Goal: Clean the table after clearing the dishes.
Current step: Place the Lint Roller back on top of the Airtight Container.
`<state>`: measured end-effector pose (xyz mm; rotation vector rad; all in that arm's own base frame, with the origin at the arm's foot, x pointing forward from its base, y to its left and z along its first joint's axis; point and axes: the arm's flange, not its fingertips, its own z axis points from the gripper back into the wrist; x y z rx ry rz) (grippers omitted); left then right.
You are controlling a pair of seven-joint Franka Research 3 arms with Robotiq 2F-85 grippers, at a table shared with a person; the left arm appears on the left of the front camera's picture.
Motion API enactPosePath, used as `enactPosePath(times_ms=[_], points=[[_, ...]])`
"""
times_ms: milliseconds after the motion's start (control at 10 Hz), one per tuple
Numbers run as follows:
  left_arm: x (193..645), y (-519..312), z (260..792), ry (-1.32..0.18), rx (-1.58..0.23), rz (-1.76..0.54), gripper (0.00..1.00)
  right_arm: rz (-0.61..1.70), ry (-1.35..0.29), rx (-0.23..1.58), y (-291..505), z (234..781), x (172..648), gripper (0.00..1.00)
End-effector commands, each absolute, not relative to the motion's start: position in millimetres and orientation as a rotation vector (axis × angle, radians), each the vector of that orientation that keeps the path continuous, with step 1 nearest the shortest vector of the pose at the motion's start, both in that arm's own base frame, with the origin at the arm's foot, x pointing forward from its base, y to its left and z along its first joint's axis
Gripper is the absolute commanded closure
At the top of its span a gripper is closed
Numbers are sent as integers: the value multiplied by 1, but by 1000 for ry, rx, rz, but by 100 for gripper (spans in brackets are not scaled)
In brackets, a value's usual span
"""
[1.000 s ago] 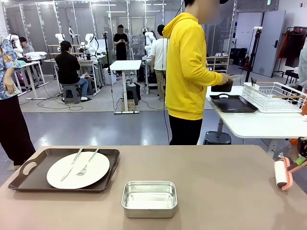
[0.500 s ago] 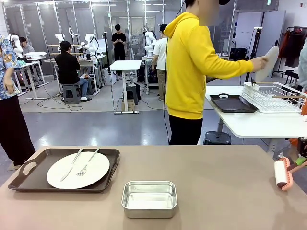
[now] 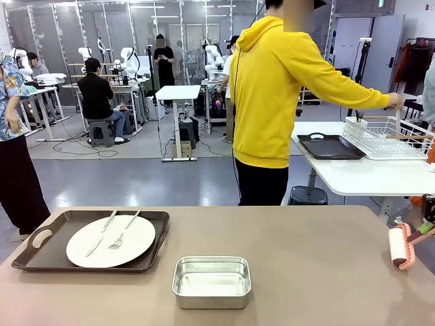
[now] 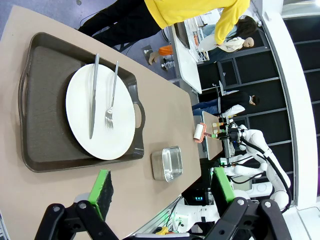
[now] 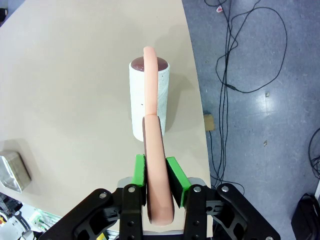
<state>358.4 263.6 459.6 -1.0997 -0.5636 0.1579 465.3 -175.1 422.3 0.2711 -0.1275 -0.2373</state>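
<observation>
1. Worktop (image 3: 306, 244) first: the wide taupe-brown top runs right across my front view. The dishes sit on its left part, a pan sits near the middle by my edge, and a roller is out at the right edge.
2. A person (image 3: 272, 102) in a yellow hoodie stands beyond the far edge, turned away from me, with one arm stretched out to the side.
3. That hand (image 3: 395, 102) is over a wire rack (image 3: 380, 139) on the white table (image 3: 367, 178) behind and to the right. A second dark tray (image 3: 331, 147) lies just beside the rack.
4. On my worktop, the dark brown tray (image 3: 41, 255) lies flat, its cut-out handles at the short ends.
5. And inside it is the round white plate (image 3: 129, 248).
6. The steel pan (image 3: 211, 282) stands to the right of that tray, apart from it.
7. The lint roller (image 3: 397, 246) has a white roll on a pink handle, and the roll is over the right edge of the worktop. I cannot tell whether it touches.
8. My left gripper (image 4: 161, 186) is spread wide with nothing between the green pads. It hangs over the worktop, looking down on tray and plate.
9. My right gripper (image 5: 157, 170) is pinching the roller's pink handle, a pad on either side.
10. Smallest now: the knife (image 3: 100, 233) and fork (image 3: 124, 231) lie side by side on the plate.
</observation>
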Motion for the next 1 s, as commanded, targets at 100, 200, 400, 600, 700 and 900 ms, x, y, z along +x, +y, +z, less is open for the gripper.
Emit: enactPosePath(times_ms=[100,200,400,600,700,900], points=[[357,266,462,-574,-1112,141,0,-237,-128,271,-175,422,465,77],[357,266,462,-574,-1112,141,0,-122,-166,209,-149,441,464,77],[357,266,462,-574,-1112,141,0,69,-209,122,-102,483,466,77],[357,266,462,-574,-1112,141,0,254,-207,-2,-42,516,474,77],[357,266,462,-574,-1112,141,0,348,-211,-81,-9,528,477,77],[357,266,462,-574,-1112,141,0,542,-189,-205,59,543,479,77]])
